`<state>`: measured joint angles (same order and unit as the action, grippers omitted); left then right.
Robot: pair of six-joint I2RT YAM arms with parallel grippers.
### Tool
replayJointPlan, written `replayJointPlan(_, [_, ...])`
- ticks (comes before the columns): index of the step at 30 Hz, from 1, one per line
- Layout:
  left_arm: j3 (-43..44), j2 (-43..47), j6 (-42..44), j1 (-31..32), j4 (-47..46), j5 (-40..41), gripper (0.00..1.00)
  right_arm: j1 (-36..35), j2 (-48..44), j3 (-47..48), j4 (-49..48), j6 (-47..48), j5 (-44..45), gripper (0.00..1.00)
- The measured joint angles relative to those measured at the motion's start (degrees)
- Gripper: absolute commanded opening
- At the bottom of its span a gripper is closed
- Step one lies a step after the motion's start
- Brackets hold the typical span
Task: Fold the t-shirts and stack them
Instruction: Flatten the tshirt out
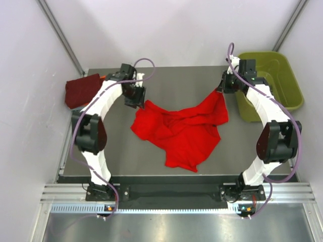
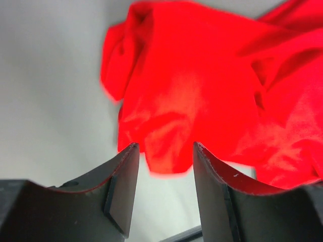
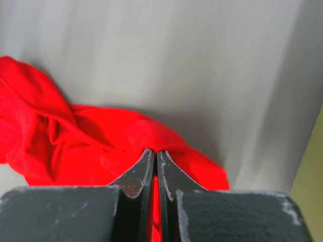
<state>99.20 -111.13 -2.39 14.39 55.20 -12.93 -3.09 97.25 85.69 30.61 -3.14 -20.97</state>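
Left gripper [image 2: 165,146]: jaws parted, gripping nothing; the red t-shirt [image 1: 186,131] lies crumpled just beyond its tips. Right gripper [image 3: 155,151]: pinched shut on a shirt corner, apparently to spread it for folding.

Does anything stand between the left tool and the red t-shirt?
Nothing visible does. The left tool is open, and a corner of the red t-shirt lies directly beyond its tips, with only the bare table beside it.
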Motion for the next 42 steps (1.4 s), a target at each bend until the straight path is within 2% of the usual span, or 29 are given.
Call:
replayJointPlan(3, [-4.04, 7.30, -0.09, -0.90, -0.04, 0.35, 0.52, -0.17, -1.75, -2.56, -0.04, -0.02, -0.02, 0.00])
replayJointPlan(7, [-6.40, 8.74, -0.57, -1.36, 0.09, -0.37, 0.52, -0.17, -2.32, -3.52, 0.11, -0.02, -0.02, 0.00])
replayJointPlan(17, [-4.72, -8.41, -0.70, -3.50, 2.51, -4.83, 0.51, -0.24, -2.38, -1.95, 0.13, 0.00, 0.00, 0.00])
replayJointPlan(19, [-2.93, -11.08, -0.72, -3.80, 2.93, -5.01, 0.43, -0.24, -2.38, -1.97, 0.24, 0.00, 0.02, 0.00])
replayJointPlan(20, [-2.29, -11.89, -0.76, -3.89, 3.04, -5.22, 0.36, -0.24, -2.38, -1.97, 0.24, 0.00, 0.07, 0.00])
replayJointPlan(21, [-1.75, -12.41, -0.74, -3.89, 3.23, -5.64, 0.20, -0.24, -2.45, -1.99, 0.24, 0.00, 0.09, 0.00])
replayJointPlan(22, [-1.49, -12.72, -0.76, -3.89, 3.30, -6.12, 0.00, -0.24, -2.51, -2.03, 0.24, 0.02, 0.13, 0.00])
replayJointPlan(23, [-1.40, -12.83, -0.81, -3.89, 3.41, -6.75, 0.00, -0.24, -2.64, -2.08, 0.26, 0.04, 0.15, 0.00])
replayJointPlan(27, [-2.84, -11.78, 0.74, -3.50, 4.20, -10.67, 0.00, -0.24, -3.17, -2.14, 0.26, 0.13, 0.24, 0.00])
replayJointPlan(30, [-6.86, -7.52, 2.45, -1.73, 6.32, -13.60, 0.00, -0.24, -3.48, -2.45, 0.24, 0.11, 0.31, 0.00])
replayJointPlan(33, [-11.65, -0.48, 3.34, 2.78, 8.13, -16.48, 0.00, -0.24, -3.48, -2.47, 0.22, 0.11, 0.28, 0.00])
replayJointPlan(37, [-12.57, 5.07, 4.31, 9.99, 9.33, -19.69, 0.01, -0.26, -3.45, -2.45, 0.00, 0.00, 0.22, 0.00])
replayJointPlan(38, [-11.74, 5.14, 4.66, 11.47, 10.08, -20.09, 0.12, -0.26, -3.41, -2.43, -0.02, -0.07, 0.15, 0.00])
replayJointPlan(39, [-10.73, 4.70, 5.35, 12.81, 10.23, -20.52, 0.34, -0.28, -3.30, -2.32, -0.07, -0.11, 0.07, 0.00])
replayJointPlan(42, [-5.35, 1.53, 6.08, 14.45, 11.39, -20.55, 0.44, -0.44, -2.21, -1.18, -0.22, -0.39, -0.13, 0.00])
